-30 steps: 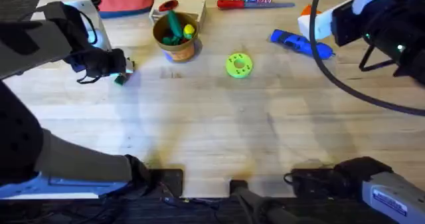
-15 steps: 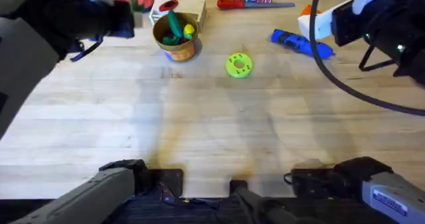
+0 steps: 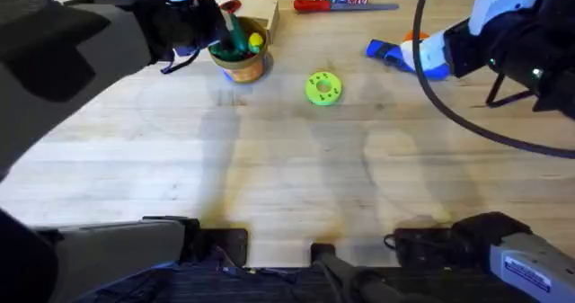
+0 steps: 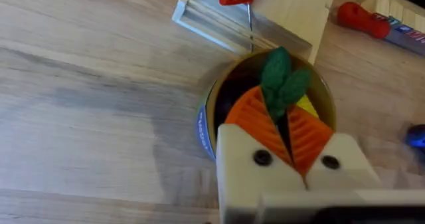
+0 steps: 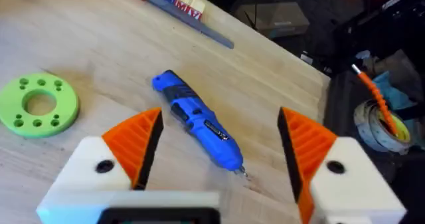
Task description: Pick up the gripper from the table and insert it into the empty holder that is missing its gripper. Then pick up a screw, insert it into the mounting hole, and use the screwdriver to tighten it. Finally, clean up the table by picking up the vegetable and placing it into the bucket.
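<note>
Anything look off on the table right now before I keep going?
Nothing stands out. The bucket stands upright, nothing spilled around it, and the left gripper holds the vegetable over its mouth. The screwdriver lies flat on the table between the right gripper's open fingers.

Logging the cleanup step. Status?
Left gripper shut on the vegetable, over the bucket. Right gripper open above the screwdriver. Nothing in the way.

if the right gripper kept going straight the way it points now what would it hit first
Most likely the screwdriver: it lies on the table between the open jaws of the right gripper, though the depth is unclear.
</note>
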